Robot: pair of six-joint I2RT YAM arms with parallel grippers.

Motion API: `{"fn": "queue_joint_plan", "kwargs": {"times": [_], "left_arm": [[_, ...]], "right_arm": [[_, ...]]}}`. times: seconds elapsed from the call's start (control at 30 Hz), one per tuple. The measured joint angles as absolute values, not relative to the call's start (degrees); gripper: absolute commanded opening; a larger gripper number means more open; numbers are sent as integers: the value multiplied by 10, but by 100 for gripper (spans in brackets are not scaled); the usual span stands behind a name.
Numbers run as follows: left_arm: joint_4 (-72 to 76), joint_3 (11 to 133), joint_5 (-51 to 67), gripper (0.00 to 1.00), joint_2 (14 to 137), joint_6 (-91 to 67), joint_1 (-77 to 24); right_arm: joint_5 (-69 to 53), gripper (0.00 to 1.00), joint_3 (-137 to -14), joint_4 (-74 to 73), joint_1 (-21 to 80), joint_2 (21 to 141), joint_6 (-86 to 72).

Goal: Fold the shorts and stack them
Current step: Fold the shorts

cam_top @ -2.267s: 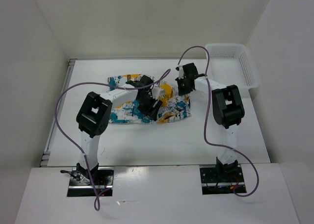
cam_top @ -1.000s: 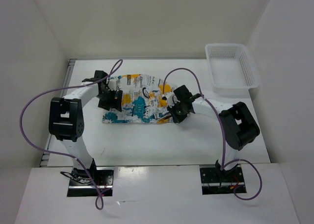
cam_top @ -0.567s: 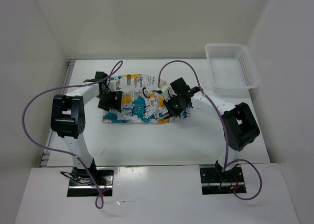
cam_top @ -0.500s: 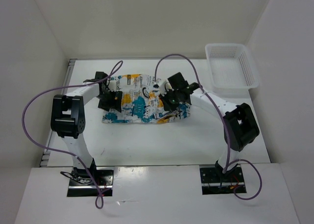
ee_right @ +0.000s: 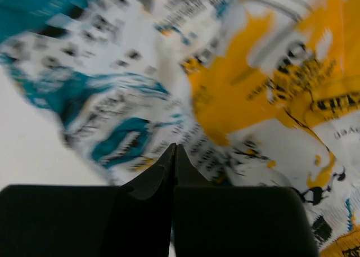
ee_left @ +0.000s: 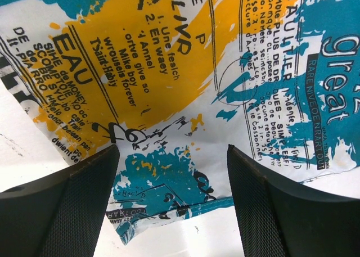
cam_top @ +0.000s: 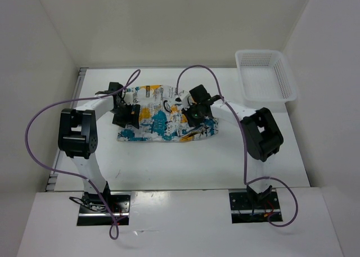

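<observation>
The shorts (cam_top: 160, 115), white fabric with teal, yellow and black print, lie spread flat in the middle of the table. My left gripper (cam_top: 125, 115) hovers over their left edge. In the left wrist view its jaws (ee_left: 171, 203) stand wide open and empty above the teal hem of the shorts (ee_left: 185, 71). My right gripper (cam_top: 193, 114) is over the right part of the shorts. In the right wrist view its jaws (ee_right: 174, 149) are pressed together with no fabric seen between them, just above the blurred shorts (ee_right: 270, 88).
A white perforated plastic basket (cam_top: 264, 77) stands at the back right of the table. Purple cables loop above both arms. White walls close in the table (cam_top: 169, 161) on the left, back and right.
My right gripper has moved left and toward the front over the shorts' right part. My left gripper, earlier over the middle, has moved to the left edge. The shorts lie flatter.
</observation>
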State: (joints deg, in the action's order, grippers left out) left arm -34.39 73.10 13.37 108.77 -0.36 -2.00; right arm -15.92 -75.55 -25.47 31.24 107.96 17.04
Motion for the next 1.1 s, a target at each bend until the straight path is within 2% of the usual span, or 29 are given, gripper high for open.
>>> {"fn": "queue_joint_plan", "kwargs": {"times": [0.23,0.5,0.7,0.73,0.8,0.83,0.9,1.0,1.1], "left_arm": [[-344,731,133,85,1088,-4,-20],[-349,737,133,85,1093,-4,-20],[-355,743,133,85,1096,-4,-20],[-355,743,133,85,1096,-4,-20],[-355,743,133,85,1096,-4,-20],[-355,743,133,85,1096,-4,-20],[-355,743,133,85,1096,-4,-20],[-355,743,133,85,1096,-4,-20],[-355,743,133,85,1096,-4,-20]], "right_arm": [[-128,0,-717,-262,268,1099,242],[-117,0,-630,-311,333,1027,348],[-100,0,-623,-300,337,1020,349],[-92,4,-627,-299,337,1021,344],[-78,44,-646,-302,329,1026,316],[-74,54,-664,-308,321,1028,299],[-67,63,-714,-313,299,1031,258],[-79,63,-785,-300,247,1025,175],[-112,63,-801,-291,168,1009,94]]}}
